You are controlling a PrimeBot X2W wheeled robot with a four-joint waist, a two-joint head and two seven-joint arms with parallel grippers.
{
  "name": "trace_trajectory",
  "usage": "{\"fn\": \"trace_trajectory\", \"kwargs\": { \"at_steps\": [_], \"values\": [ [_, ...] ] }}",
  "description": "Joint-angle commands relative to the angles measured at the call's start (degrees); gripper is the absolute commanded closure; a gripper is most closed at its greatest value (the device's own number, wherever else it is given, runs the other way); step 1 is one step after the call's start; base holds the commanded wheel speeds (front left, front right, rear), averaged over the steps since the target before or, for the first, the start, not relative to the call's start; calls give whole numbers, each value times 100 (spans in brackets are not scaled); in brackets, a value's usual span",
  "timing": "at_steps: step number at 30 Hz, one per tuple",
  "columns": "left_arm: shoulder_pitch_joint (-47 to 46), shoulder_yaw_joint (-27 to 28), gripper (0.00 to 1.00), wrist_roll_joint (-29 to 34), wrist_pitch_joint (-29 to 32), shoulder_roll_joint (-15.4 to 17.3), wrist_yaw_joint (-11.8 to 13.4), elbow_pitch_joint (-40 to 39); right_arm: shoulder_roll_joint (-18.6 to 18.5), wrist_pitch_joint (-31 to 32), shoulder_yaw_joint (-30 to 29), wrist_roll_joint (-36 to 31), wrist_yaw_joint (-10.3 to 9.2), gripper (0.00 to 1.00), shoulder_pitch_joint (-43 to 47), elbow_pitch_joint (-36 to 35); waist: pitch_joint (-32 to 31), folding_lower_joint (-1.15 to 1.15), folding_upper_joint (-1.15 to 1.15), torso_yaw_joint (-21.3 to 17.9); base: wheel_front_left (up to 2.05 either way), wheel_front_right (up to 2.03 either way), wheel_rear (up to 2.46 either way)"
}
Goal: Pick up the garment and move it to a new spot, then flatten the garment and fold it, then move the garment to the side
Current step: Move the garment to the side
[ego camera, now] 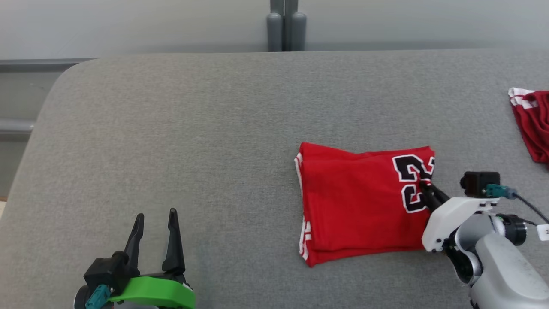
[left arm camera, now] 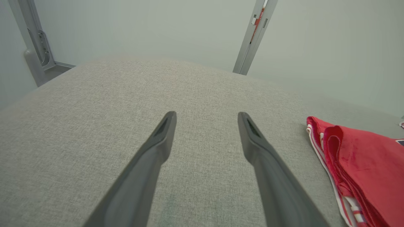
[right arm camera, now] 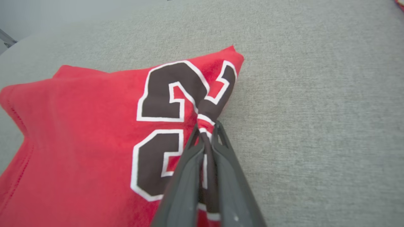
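- The folded red garment lay right of centre on the grey padded table, with its printed number toward the robot's right.
- The right gripper was clenched on the garment's right edge at the number, with a ridge of cloth pinched between the fingers.
- The left gripper stood released with its fingers spread, low at the near left and well apart from the garment.
- I judged the fold done and the step in hand to be the move to the side.
- I couldn't tell how many layers the pinch held. My advice was to slide low and slowly so the stack would not peel open.
- I'd steer clear of the other red cloth at the far right edge.
- Containers: I noted none. The garment lay straight on the table.
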Motion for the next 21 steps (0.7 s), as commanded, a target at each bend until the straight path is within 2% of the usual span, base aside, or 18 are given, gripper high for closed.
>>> {"fn": "trace_trajectory", "kwargs": {
  "at_steps": [1, 8, 12, 16, 21],
  "values": [
    [-95, 21, 0, 74, -13, 7, -21, -39, -132, -67, -111, -49, -10, 100, -95, -62, 138, 0, 0, -499, 0, 0, 0],
    [-237, 78, 0, 256, -8, 17, -73, -137, -391, -110, -543, -135, -10, 100, -206, -334, 416, 0, 0, -1418, 0, 0, 0],
    [-375, 78, 0, 397, -7, 72, -118, -173, -394, -143, -805, -203, -10, 100, -260, -503, 628, 0, 0, -1924, 0, 0, 0],
    [-498, 47, 0, 524, -7, 122, -159, -191, -296, -172, -928, -256, -10, 100, -330, -643, 810, 0, 0, -2293, 0, 0, 0],
    [-616, 17, 0, 580, -7, 165, -157, -217, -180, -226, -934, -312, -10, 100, -473, -700, 967, 0, 0, -2554, 0, 0, 0]
  ]
}}
